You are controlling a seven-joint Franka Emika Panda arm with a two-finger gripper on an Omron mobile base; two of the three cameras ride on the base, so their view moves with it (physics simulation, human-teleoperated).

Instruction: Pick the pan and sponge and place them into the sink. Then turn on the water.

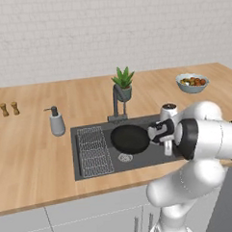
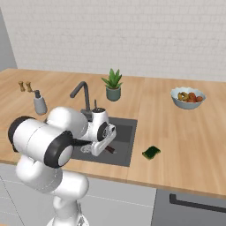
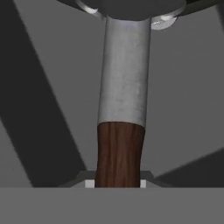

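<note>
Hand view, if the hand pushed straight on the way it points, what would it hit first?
The hand is shut on the pan handle, which runs ahead to the pan; beyond lies probably the sink floor.

I count one pan (image 1: pixel 129 138), round and black, with one long handle (image 3: pixel 119 155) of reddish-brown wood. There is one sponge (image 2: pixel 151 152), small and green. I see one sink (image 1: pixel 92 171) holding one wire rack (image 1: pixel 94 151) and one round drain (image 1: pixel 125 158), with one faucet (image 1: pixel 117 102) behind it. On the table (image 1: pixel 33 161) stand one soap dispenser (image 1: pixel 56 122), one potted plant (image 1: pixel 123 82), one bowl of fruit (image 1: pixel 192 82), and two small brown shakers (image 1: pixel 9 109) side by side. I have one hand (image 1: pixel 156 133).
</note>
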